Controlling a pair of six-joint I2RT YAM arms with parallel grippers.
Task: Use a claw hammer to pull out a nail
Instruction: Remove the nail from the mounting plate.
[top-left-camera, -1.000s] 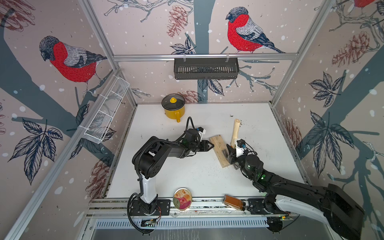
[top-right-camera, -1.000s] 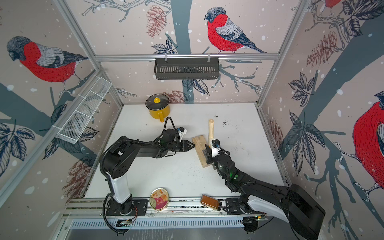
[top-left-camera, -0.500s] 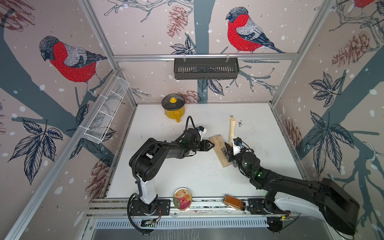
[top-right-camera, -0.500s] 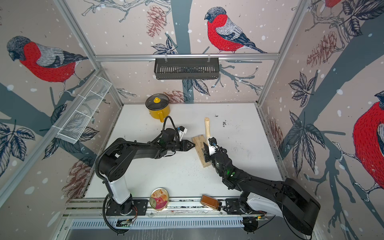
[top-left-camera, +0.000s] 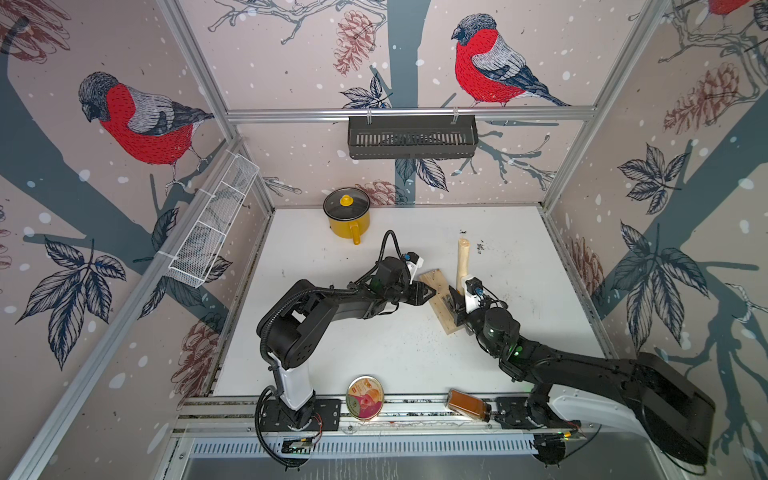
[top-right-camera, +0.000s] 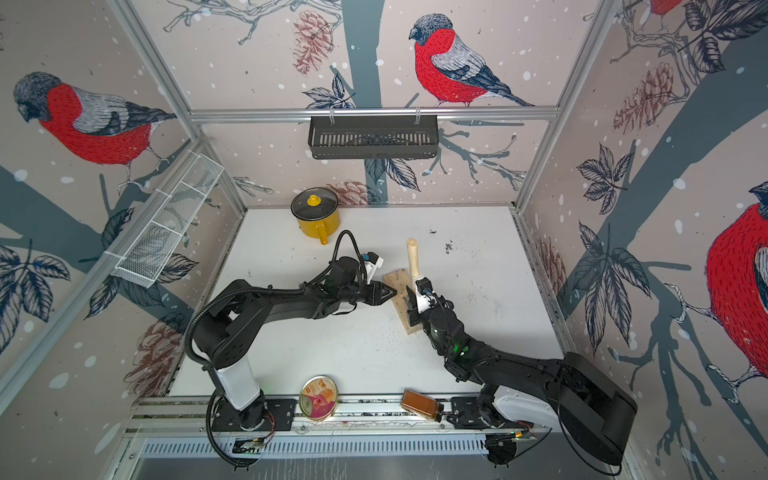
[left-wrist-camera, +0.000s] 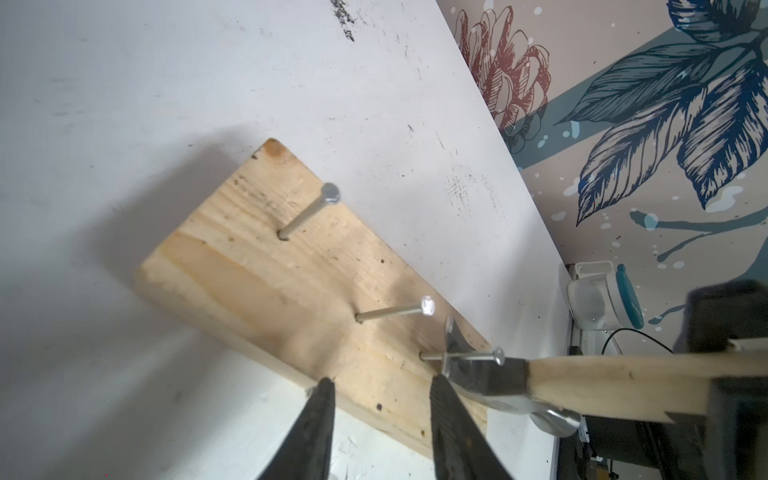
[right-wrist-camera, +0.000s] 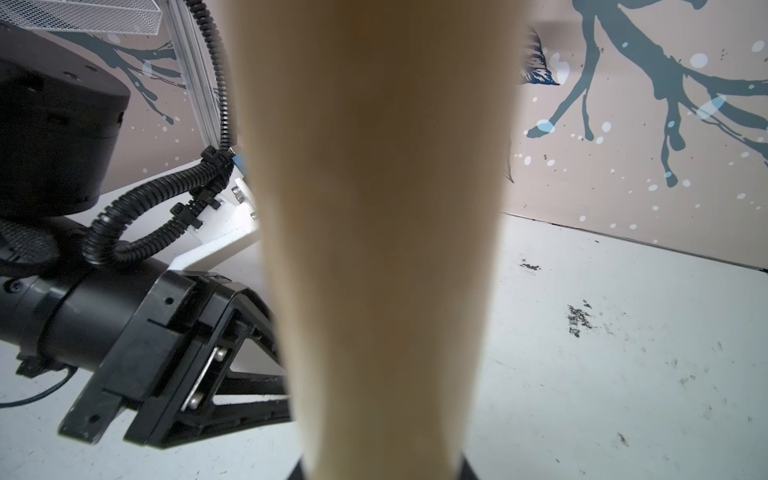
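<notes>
A robot lab cell — aluminium frame (top-left-camera: 407, 113), bird-print walls (top-left-camera: 490, 66), bolted-down robot arms (top-left-camera: 316, 307).

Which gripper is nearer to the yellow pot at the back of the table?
Left. The left gripper is at the wooden board edge facing the yellow pot; the right gripper, holding the claw hammer, is farther, across the board.

The claw hammer (top-left-camera: 462, 262) tips its handle slightly left as the right fingers (left-wrist-camera: 723, 320) shift over the wooden board (top-left-camera: 433, 276); the left fingers (left-wrist-camera: 320, 424) narrow, edging closer.
</notes>
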